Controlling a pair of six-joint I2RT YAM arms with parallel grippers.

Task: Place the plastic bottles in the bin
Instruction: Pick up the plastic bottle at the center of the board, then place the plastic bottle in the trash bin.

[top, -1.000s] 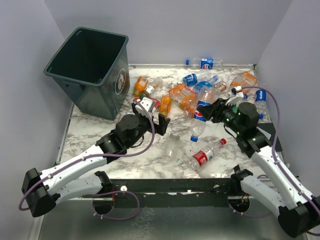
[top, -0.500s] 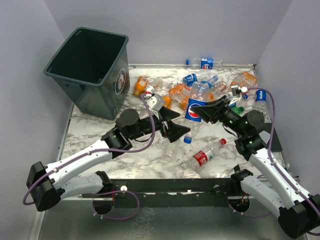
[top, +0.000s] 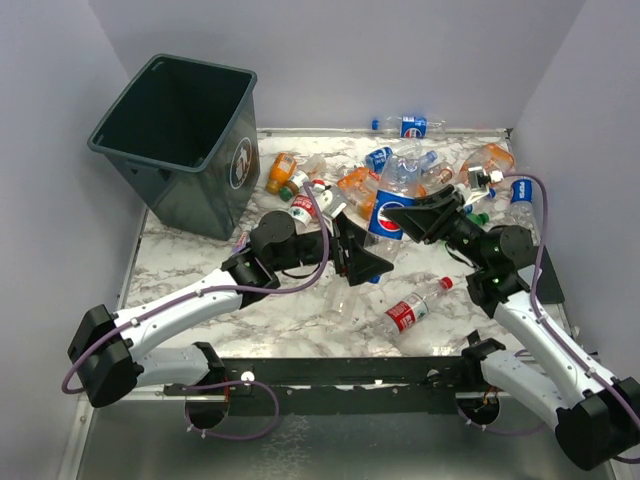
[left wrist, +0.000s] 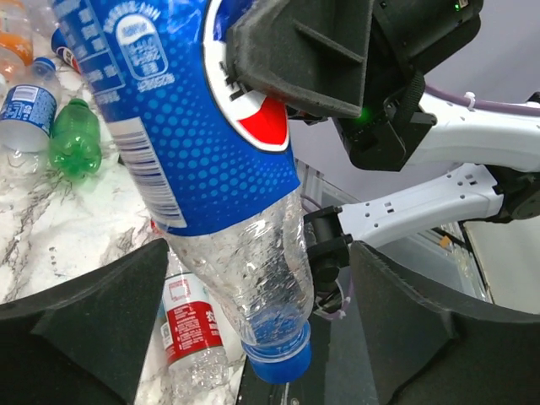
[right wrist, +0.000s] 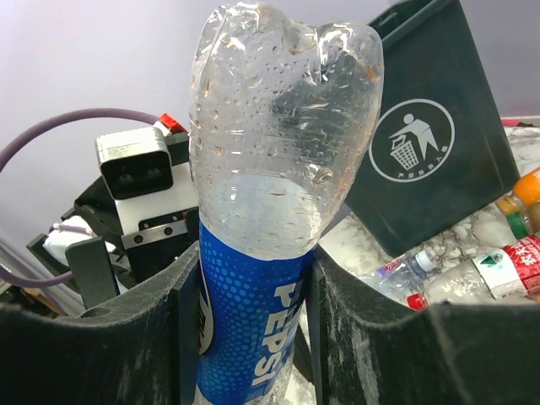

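Blue-labelled bottle (top: pixel 388 200) held in the air between the two arms

The right gripper (top: pixel 397 213) is clamped on the bottle's label, base end up and blue cap down, above the middle of the table (top: pixel 200 270). The left gripper (top: pixel 362 256) has its jaws wide apart on either side of the cap end (no contact visible). The bin (top: pixel 200 200) stands at the far left corner. Other bottles (top: pixel 365 185) lie along the far edge, and a red-labelled bottle (top: pixel 405 312) lies nearer the near edge.
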